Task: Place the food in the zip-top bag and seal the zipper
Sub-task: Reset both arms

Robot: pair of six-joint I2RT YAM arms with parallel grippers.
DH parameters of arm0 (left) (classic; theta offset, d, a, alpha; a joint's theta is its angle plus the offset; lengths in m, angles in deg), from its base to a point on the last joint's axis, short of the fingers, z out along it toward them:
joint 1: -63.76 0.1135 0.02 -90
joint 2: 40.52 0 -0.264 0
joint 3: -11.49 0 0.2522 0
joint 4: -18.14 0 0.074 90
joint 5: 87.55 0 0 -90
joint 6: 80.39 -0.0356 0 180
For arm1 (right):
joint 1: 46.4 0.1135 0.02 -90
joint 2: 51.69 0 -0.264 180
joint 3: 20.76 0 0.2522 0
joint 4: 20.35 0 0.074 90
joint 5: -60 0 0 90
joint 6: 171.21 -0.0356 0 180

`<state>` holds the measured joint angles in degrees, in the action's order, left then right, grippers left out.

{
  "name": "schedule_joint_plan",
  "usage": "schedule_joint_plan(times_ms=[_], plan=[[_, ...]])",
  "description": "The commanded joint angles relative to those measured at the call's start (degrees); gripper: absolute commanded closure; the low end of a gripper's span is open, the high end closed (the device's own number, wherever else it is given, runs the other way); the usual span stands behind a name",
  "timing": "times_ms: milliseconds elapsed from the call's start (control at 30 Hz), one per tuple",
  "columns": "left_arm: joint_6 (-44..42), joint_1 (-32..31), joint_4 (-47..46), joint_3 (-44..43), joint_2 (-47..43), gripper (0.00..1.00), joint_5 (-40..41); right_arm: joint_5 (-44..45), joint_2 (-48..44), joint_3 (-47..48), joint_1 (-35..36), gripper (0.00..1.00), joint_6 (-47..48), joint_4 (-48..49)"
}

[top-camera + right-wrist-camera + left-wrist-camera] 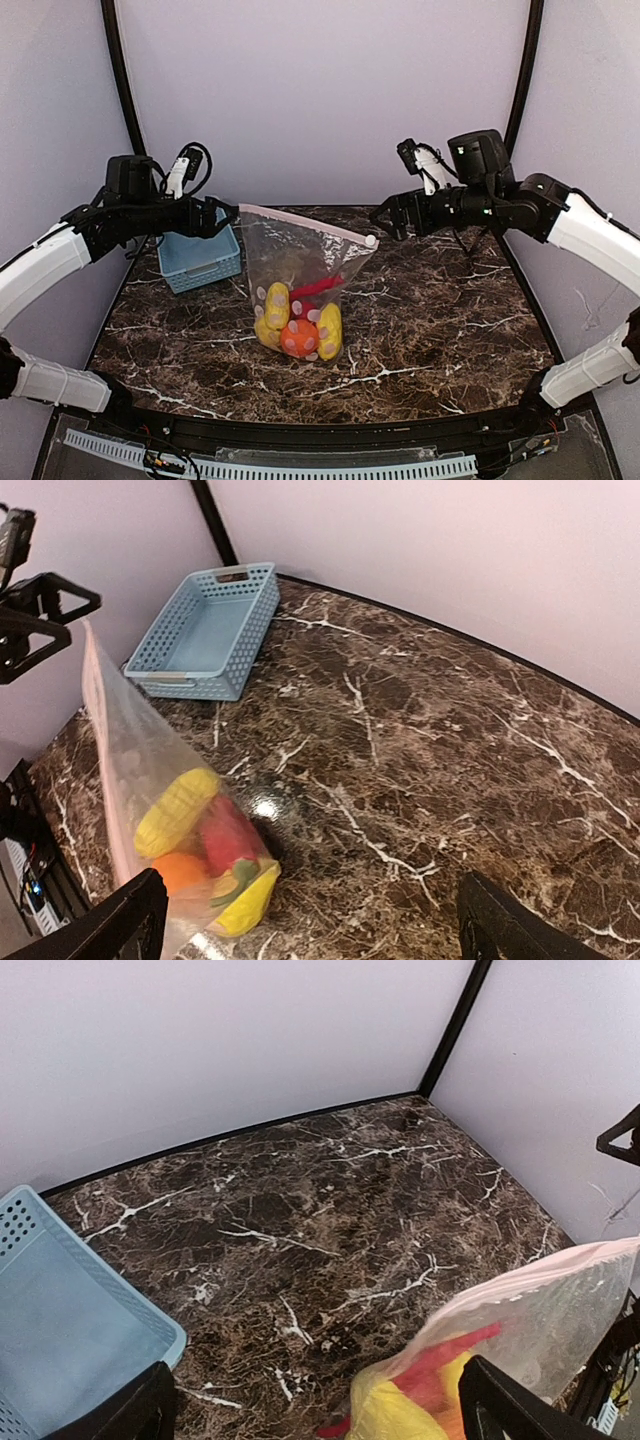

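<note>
Arms level, left claw [228, 216] and right claw [385, 222] spread wide beside zip-top bag [298, 255] top corners.

Overhead looks down — wrist views share the bag [296, 256].

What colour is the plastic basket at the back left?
The basket is pale blue, clearest in the right wrist view.

Partial views at the left wrist.
Lower edge cuts off the zip-top bag [540, 1310] and food [400, 1415]; left edge cuts the basket [100, 1282].
</note>
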<state>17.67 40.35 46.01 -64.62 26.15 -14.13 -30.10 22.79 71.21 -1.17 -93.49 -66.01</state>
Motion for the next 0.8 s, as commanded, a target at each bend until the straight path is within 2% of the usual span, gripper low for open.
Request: schedule_joint_plan(times_ms=[0,200,367,467,567,767], plan=[[2.8,5.3,-3.3,3.4,-2.0,0.01,2.3,-0.4,-1.3,-3.2,-6.2,0.01,-4.6,4.9],[3.4,15.7,-4.2,7.6,-4.5,0.01,7.4,-5.1,-2.8,-10.3,-16.1,0.01,-7.6,10.0],[5.4,28.0,-3.9,12.1,-7.7,0.01,12.0,-4.7,-8.2,-18.5,-24.7,0.01,-7.9,14.6],[5.7,29.3,-7.4,16.1,-11.4,0.01,19.2,-2.8,-13.5,-24.0,-29.1,0.01,-7.5,18.9],[5.6,29.3,-15.2,21.7,-14.9,0.01,23.4,-0.2,-19.2,-30.2,-31.0,0.01,-5.7,25.2],[2.9,29.3,-35.5,34.3,-16.2,0.01,23.1,5.2,-25.8,-43.9,-31.3,0.01,0.8,44.0]])
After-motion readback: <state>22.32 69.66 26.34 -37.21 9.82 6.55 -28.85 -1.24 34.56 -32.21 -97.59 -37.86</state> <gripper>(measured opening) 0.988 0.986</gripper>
